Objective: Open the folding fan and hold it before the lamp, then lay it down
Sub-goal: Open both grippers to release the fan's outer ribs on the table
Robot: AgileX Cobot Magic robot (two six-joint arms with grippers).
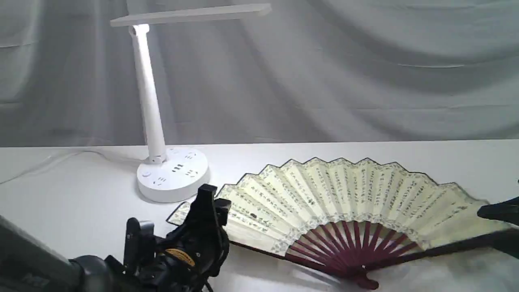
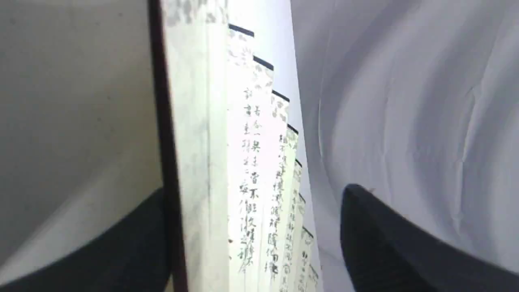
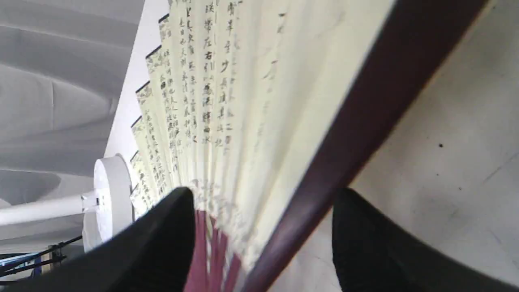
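The folding fan (image 1: 344, 194) lies fully spread on the white table, cream pleats and calligraphy facing up, maroon ribs meeting at the pivot near the front edge. The white lamp (image 1: 154, 113) stands behind the fan's left end, its round base (image 3: 109, 194) close to the paper. My left gripper (image 1: 206, 211) is open at the fan's left end, and in the left wrist view the dark guard and pleats (image 2: 251, 162) run between its spread fingers. My right gripper (image 1: 502, 229) is open at the right end, its fingers on either side of the maroon guard (image 3: 344, 134).
The table (image 1: 81, 202) stretches left of the lamp, where a white cable (image 1: 48, 162) trails off. A grey cloth backdrop (image 1: 365, 73) hangs behind the table's far edge. The lamp's flat head (image 1: 190, 15) reaches rightward high above the fan's left part.
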